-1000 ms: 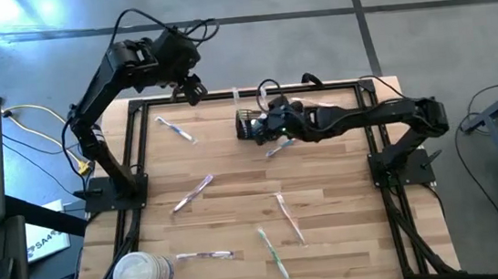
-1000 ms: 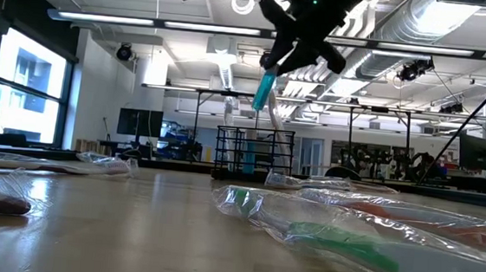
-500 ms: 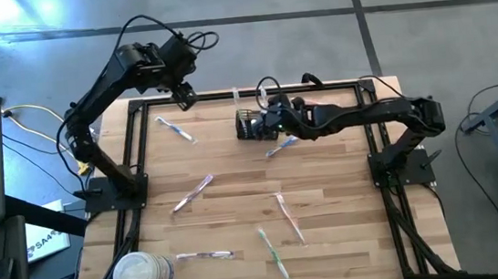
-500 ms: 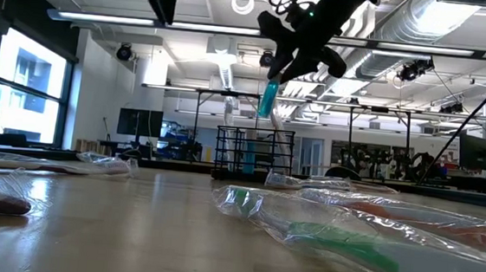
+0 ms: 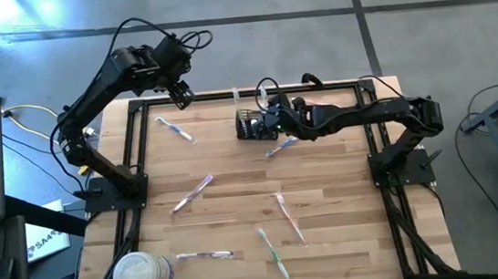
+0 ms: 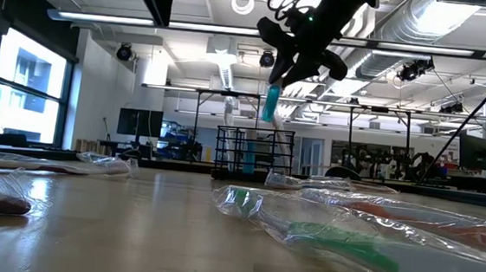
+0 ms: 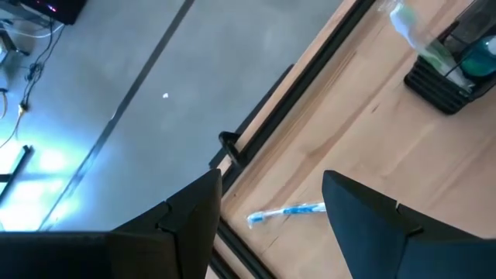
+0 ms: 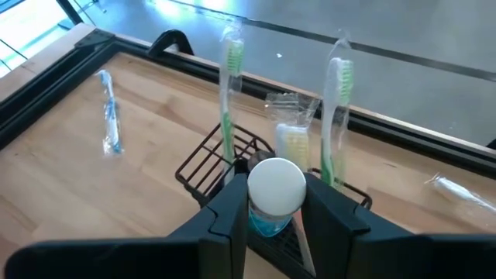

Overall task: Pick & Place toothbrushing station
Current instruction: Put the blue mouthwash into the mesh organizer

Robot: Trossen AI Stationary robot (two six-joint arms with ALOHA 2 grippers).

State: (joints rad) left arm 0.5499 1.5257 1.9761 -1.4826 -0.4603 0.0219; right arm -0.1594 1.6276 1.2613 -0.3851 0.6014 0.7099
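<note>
Right arm stretched across the far side of the worktop [image 5: 237,205], right pincer [image 8: 275,203] clamped on a teal tube with round white cap [image 8: 275,186], held tilted just above the toothbrushing station [image 5: 250,126]. The station is a boxy black wire basket at the far middle of the worktop, with wrapped green toothbrushes [image 8: 229,93] standing in it. Left arm raised at the far left corner, left pincer [image 5: 182,95] spread wide, holding nothing. Plastic-wrapped brushes lie scattered on pale wood planks.
</note>
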